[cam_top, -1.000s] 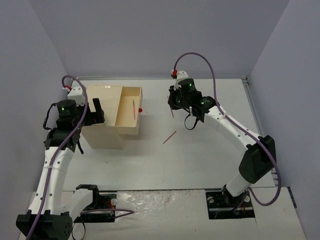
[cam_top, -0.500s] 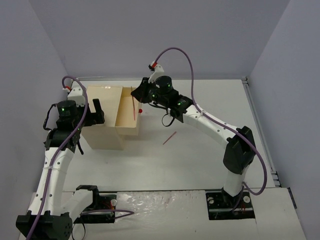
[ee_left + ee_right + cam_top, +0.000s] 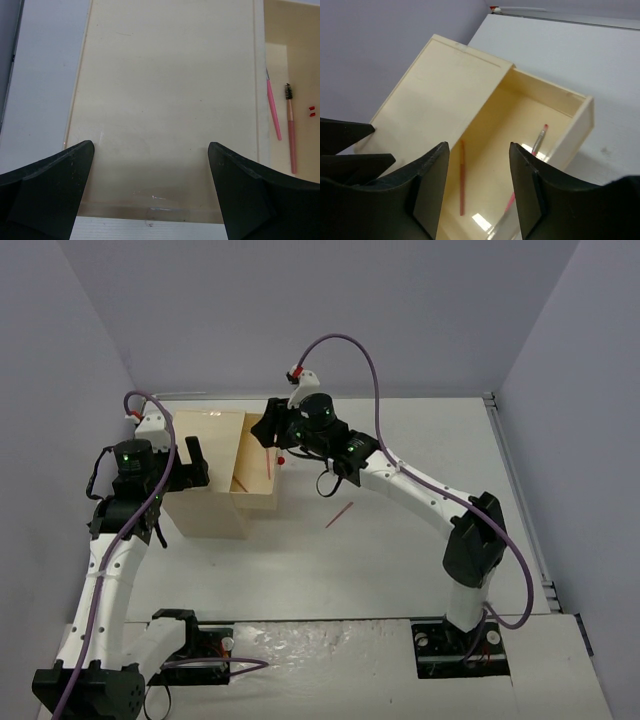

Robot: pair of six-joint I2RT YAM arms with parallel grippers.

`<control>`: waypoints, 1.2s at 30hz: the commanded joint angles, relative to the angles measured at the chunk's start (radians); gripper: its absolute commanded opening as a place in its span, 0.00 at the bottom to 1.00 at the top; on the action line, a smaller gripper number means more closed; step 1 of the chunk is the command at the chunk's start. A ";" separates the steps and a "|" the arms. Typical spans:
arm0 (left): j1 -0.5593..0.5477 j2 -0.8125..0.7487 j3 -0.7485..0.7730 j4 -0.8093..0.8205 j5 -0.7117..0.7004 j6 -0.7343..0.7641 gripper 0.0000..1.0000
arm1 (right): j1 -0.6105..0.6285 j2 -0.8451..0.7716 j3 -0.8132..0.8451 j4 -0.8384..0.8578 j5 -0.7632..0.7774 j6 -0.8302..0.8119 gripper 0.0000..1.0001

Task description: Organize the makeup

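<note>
Cream board fills the left wrist view: it is the fixed top (image 3: 165, 75) of the box (image 3: 255, 502). The left gripper (image 3: 150, 147) hangs low over it with its fingers spread wide, one toward each long edge, gripping nothing. Whether the tips touch the wood I cannot tell. Just right of the top, the open compartment holds a pink pencil (image 3: 273, 110) and a brush-tipped pencil (image 3: 290, 130) side by side, so this makeup lies beside the left fingers, not between them. Further right, the right gripper (image 3: 479, 146) hovers above the same opening, fingers parted and empty. A reddish pencil (image 3: 462, 177) lies on the box floor below the gap between them. Right again, a loose pencil (image 3: 338, 515) lies on the table (image 3: 420, 450), near the box and well apart from both grippers.

I judge the step in hand to be fetching that loose pencil, the only one I see outside the box. To do it well, the right arm should lift clear of the box wall before swinging out. It should then turn the wrist so the fingers close across the thin shaft rather than along it, and come down until the tips nearly brush the tabletop. A pinch near the middle should stop the pencil tipping. The left should steady the box and leave the drawer open until the pencil is in
</note>
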 commanded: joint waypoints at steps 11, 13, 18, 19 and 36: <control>0.004 -0.012 0.028 0.052 0.012 -0.016 0.97 | -0.035 -0.241 -0.394 -0.224 0.523 -0.057 0.66; 0.003 -0.011 0.028 0.052 0.012 -0.016 0.97 | -0.036 -0.233 -0.440 -0.225 0.528 -0.026 0.66; 0.003 -0.012 0.026 0.051 0.009 -0.017 0.97 | -0.045 -0.176 -0.518 -0.225 0.563 0.071 0.63; 0.003 -0.013 0.026 0.051 0.009 -0.017 0.97 | -0.048 -0.155 -0.521 -0.225 0.559 0.079 0.62; 0.004 -0.015 0.026 0.051 0.009 -0.017 0.97 | -0.052 0.002 -0.560 -0.202 0.545 0.209 0.43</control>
